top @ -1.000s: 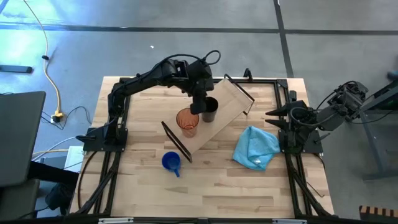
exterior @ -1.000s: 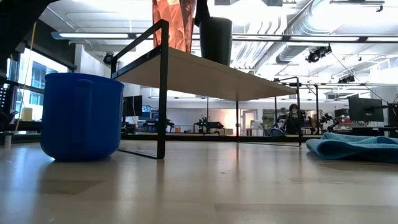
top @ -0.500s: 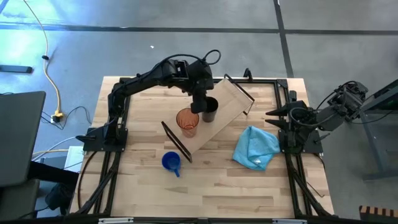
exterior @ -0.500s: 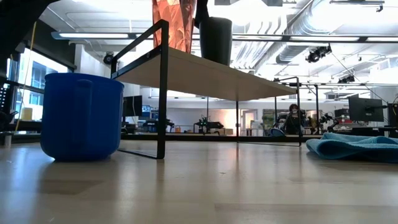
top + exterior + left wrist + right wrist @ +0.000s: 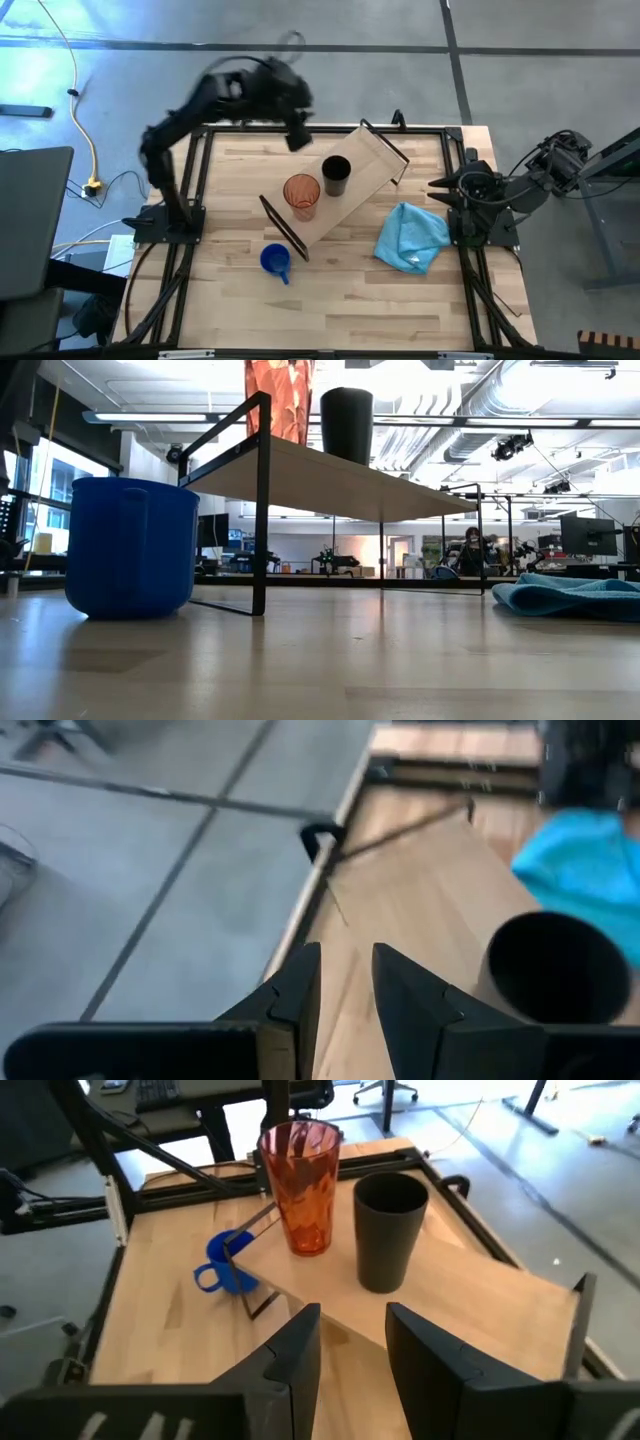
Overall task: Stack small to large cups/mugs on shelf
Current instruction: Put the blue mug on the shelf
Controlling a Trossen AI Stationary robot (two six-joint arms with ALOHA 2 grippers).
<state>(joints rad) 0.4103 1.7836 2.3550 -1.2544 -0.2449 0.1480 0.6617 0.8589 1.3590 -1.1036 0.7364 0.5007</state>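
1. From above, the shelf (image 5: 335,195) lies diagonally across the middle of the table (image 5: 400,300). The orange tumbler (image 5: 301,195) and the black cup (image 5: 336,176) stand upright on it, side by side and apart.
2. The blue mug (image 5: 276,261) sits on the tabletop off the shelf's near end, toward the front edge. The light blue cloth (image 5: 412,236) lies near the table's right edge.
3. The left gripper (image 5: 297,135) hangs at the table's back edge, clear of both cups; this view blurs its fingers.
4. The left wrist view settles it: the fingers (image 5: 300,988) stand slightly parted with nothing between them, the black cup's rim (image 5: 556,967) off to one side.
5. The right gripper (image 5: 437,184) waits at the right edge. Its wrist view shows a narrow empty gap between its fingers (image 5: 296,1350), and all three vessels ahead.
6. Only the low view shows the shelf's underside, with the mug (image 5: 132,546) on the tabletop beside it.
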